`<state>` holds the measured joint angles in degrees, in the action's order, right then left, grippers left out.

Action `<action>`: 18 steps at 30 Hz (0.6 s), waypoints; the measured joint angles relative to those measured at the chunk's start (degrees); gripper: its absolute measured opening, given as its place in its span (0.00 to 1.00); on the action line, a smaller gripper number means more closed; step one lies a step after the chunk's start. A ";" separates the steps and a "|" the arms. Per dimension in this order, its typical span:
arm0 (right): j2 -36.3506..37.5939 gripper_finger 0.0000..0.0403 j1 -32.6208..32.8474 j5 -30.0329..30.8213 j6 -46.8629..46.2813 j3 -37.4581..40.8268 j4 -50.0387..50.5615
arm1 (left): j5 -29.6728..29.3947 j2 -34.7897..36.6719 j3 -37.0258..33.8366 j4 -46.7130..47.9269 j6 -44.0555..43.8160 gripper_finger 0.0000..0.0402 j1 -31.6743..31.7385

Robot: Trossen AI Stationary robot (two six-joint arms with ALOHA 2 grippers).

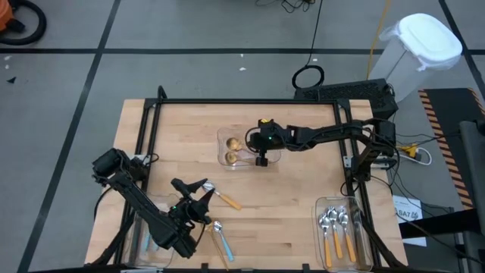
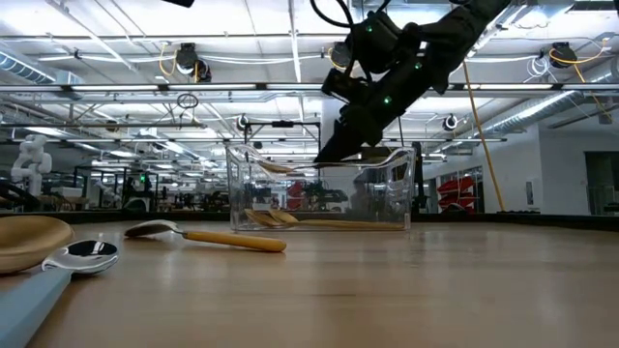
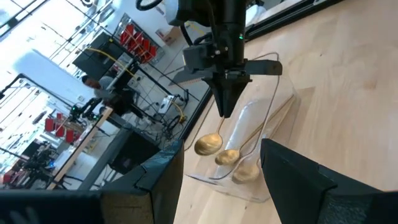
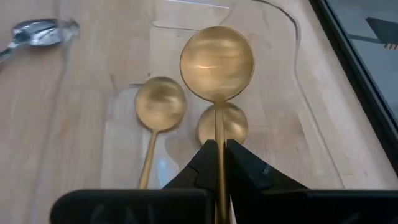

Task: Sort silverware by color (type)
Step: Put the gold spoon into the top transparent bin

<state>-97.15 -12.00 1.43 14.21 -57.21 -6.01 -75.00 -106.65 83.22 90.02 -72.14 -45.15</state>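
Note:
My right gripper (image 1: 261, 158) hangs over the clear tray (image 1: 236, 161) at mid-table, shut on a gold spoon (image 4: 217, 62) whose bowl is above two other gold spoons (image 4: 160, 102) lying in the tray. My left gripper (image 1: 198, 193) is open near the table's near-left part and touches nothing. Beside it an orange-handled spoon (image 1: 226, 199) lies flat on the wood, and a blue-handled spoon (image 1: 220, 236) lies closer to the near edge. From the left wrist view, the right gripper (image 3: 225, 106) and the held spoon (image 3: 208, 144) show beyond the open left gripper (image 3: 233, 186). My right gripper pinches the gold spoon's thin handle (image 4: 217, 134) between its two fingers, part way along it behind the bowl. The fingers (image 2: 338, 145) come from above, pointing down and slanting. The spoon is lifted clear, lying about level near the tray's rim height (image 2: 280, 166).
A clear tray (image 1: 362, 227) with several orange-handled spoons (image 1: 339, 231) sits at the near right corner. Another clear tray (image 1: 148, 235) lies at the near left under the left arm. A black frame (image 1: 227, 101) borders the table. Bare wood lies between the trays.

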 joint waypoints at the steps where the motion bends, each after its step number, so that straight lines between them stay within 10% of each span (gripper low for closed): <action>1: -0.33 0.03 -0.11 -0.02 -0.14 0.00 -0.58 | 0.02 0.00 0.00 0.00 -0.05 0.53 0.23; 18: -5.41 0.06 -0.55 -0.28 -3.18 -0.07 -3.59 | 0.55 0.00 0.00 -0.07 -0.15 0.53 0.44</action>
<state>-102.56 -12.54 1.15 11.03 -57.28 -9.61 -74.46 -106.65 83.22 89.95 -72.29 -44.71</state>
